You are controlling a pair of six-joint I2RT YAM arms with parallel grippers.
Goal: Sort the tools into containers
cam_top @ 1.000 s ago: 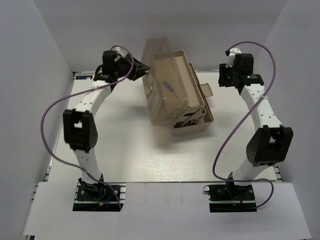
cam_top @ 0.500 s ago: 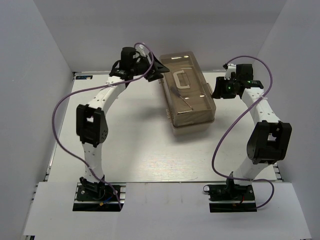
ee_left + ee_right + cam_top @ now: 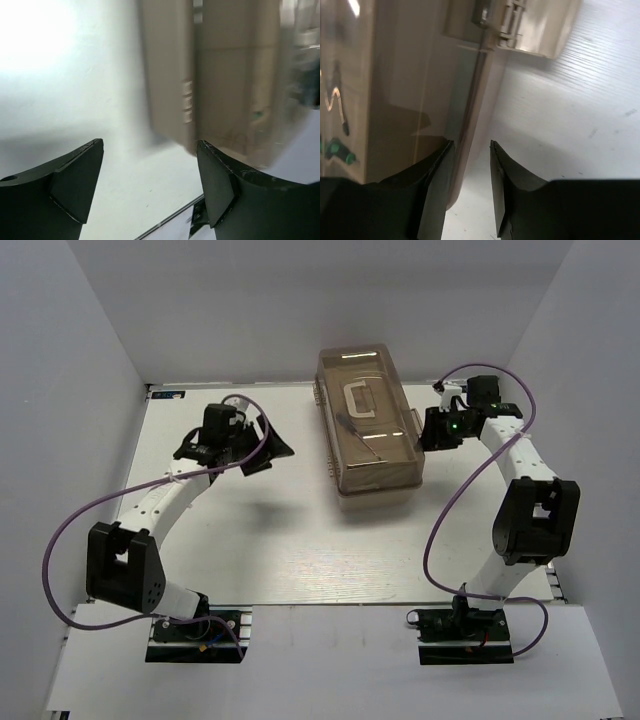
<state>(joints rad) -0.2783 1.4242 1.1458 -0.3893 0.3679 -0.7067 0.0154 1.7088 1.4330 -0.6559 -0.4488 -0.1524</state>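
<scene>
The tan toolbox (image 3: 385,465) stands at the back middle of the table with its translucent brown lid down and its pale handle (image 3: 362,400) on top. A slim dark tool (image 3: 350,424) shows through the lid. In the right wrist view a green-handled screwdriver (image 3: 338,150) shows through the lid. My left gripper (image 3: 276,443) is open and empty, left of the toolbox (image 3: 225,75) and apart from it. My right gripper (image 3: 430,430) is narrowly open at the box's right side, with the lid's rim (image 3: 470,115) running just by its left finger. The trays are hidden under the lid.
A beige latch (image 3: 520,25) sticks out of the toolbox's right side, ahead of my right gripper (image 3: 471,145). White walls close in the table at the left, back and right. The table's near edge (image 3: 170,220) shows below my left gripper (image 3: 150,145).
The toolbox lid has gone from open to closed. My left gripper has drawn back from the box's back left to the table's left middle. My right gripper has come down beside the box.
</scene>
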